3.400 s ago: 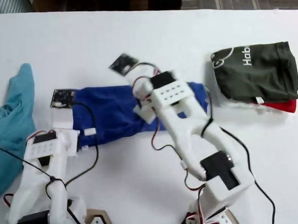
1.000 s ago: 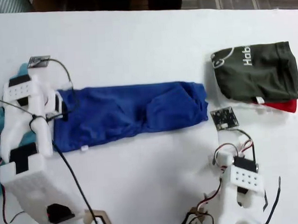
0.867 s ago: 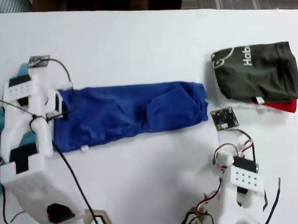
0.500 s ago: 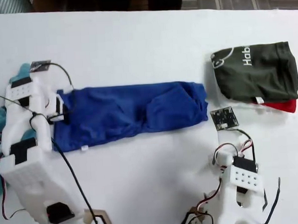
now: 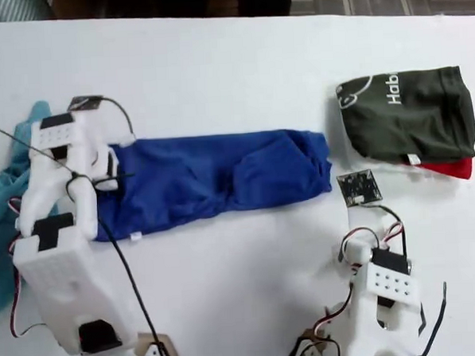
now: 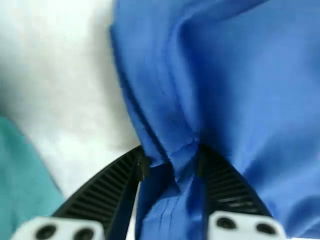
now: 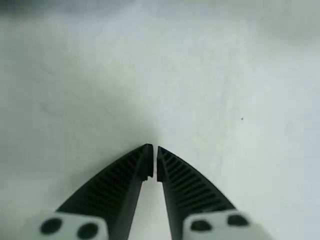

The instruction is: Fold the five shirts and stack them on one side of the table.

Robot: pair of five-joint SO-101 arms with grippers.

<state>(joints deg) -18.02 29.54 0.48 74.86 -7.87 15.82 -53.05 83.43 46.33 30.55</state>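
Left gripper (image 6: 171, 161): my jaws clamp a bunched fold of the blue shirt (image 5: 214, 179).
Right gripper (image 7: 154, 161): my jaws are together above the table (image 7: 210, 75).

Both arms are white moulded plastic with black motor blocks set into the joints — the left arm (image 5: 57, 263) at the lower left of the frame, the right arm (image 5: 384, 288) at the lower right. Each wrist carries a white plate pierced by two rows of small holes, and a little dark square circuit board (image 5: 358, 187). Thin black cables (image 5: 127, 267) trail along the shells, with red-and-white wire bundles near the joints. The jaws are black, tapered to points and ribbed on their inner faces — set in white mounts with paired dark screw holes (image 7: 70, 227).
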